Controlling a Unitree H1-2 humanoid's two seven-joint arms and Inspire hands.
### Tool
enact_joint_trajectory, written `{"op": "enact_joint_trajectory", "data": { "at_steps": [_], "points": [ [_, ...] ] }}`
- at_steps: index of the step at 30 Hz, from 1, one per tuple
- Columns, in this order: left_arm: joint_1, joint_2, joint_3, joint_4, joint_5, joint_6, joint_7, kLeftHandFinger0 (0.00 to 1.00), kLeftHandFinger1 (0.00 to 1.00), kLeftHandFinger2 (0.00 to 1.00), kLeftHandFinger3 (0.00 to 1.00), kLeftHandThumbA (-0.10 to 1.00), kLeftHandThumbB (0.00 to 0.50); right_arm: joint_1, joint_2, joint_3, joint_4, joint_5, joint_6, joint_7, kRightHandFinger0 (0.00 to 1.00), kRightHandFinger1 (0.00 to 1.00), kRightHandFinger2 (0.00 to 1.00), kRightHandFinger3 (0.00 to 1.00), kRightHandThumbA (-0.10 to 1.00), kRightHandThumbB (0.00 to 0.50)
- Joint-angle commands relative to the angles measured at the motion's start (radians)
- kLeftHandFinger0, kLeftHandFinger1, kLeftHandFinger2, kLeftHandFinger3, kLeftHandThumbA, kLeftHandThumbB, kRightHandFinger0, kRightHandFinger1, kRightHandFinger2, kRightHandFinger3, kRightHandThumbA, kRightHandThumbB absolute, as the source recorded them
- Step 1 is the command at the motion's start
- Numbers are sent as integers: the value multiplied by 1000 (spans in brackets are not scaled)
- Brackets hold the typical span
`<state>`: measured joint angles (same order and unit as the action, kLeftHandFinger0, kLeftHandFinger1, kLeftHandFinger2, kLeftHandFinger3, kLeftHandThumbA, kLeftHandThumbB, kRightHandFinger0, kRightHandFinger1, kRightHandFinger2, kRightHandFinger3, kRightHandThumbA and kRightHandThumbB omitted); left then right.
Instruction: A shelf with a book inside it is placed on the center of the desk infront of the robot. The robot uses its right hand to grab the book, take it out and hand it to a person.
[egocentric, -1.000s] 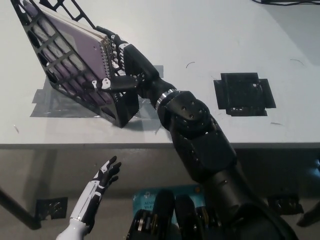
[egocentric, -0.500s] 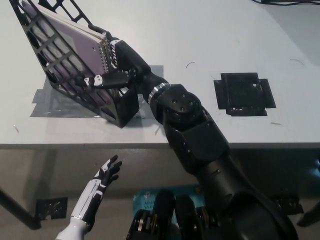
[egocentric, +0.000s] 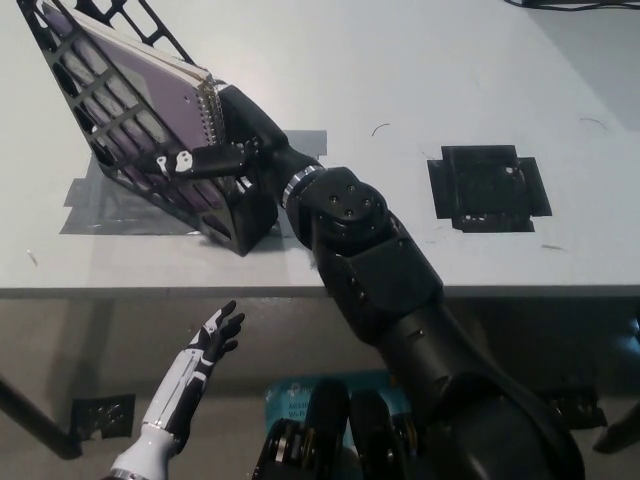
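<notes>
A black lattice shelf (egocentric: 110, 150) stands tilted at the desk's left, taped down with grey tape. Inside it leans a purple spiral-bound book (egocentric: 150, 90), its wire spine facing right. My black right hand (egocentric: 225, 135) reaches into the shelf's open right side, against the book's spine edge, with fingers stretched along the lower face of the book. The fingers are not closed on the book. My white left hand (egocentric: 195, 375) hangs open below the desk's front edge at the lower left.
A black taped square (egocentric: 487, 188) lies on the white desk (egocentric: 400, 80) to the right. Grey tape (egocentric: 100, 205) runs under the shelf. The desk's front edge crosses the picture at about mid height. Cables show at the top right corner.
My right hand has pushed farther left into the shelf along the book, and the forearm has followed. The left hand has barely moved.
</notes>
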<state>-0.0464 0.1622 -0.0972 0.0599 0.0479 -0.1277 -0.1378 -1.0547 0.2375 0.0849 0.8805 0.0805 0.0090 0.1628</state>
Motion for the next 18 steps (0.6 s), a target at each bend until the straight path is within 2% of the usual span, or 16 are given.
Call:
{"op": "enact_joint_trajectory", "data": {
  "at_steps": [1,4,6,8,14,18],
  "points": [
    [-14,15,1,-38,3,-2,-14,1000,1000,1000,1000,1000,275,-80,31,-31,38,34,-68,14,1000,1000,1000,1000,1000,405],
    [-15,14,2,-43,-3,7,-16,1000,1000,1000,1000,1000,274,-81,30,-35,58,28,-85,17,1000,1000,1000,1000,1000,389],
    [-13,12,5,-47,-18,23,-22,1000,1000,1000,1000,1000,291,-82,30,-35,78,23,-99,17,1000,1000,1000,1000,1000,438],
    [-13,11,6,-47,-18,23,-20,1000,1000,1000,1000,1000,292,-82,29,-39,89,28,-106,23,1000,1000,1000,1000,1000,455],
    [-23,16,6,-50,-11,22,-19,1000,1000,1000,1000,1000,276,-101,29,-55,113,38,-132,36,1000,1000,1000,1000,1000,410],
    [-27,16,7,-43,-14,18,-19,1000,1000,1000,1000,1000,281,-110,34,-68,117,45,-138,39,1000,1000,1000,1000,1000,401]
  ]
}}
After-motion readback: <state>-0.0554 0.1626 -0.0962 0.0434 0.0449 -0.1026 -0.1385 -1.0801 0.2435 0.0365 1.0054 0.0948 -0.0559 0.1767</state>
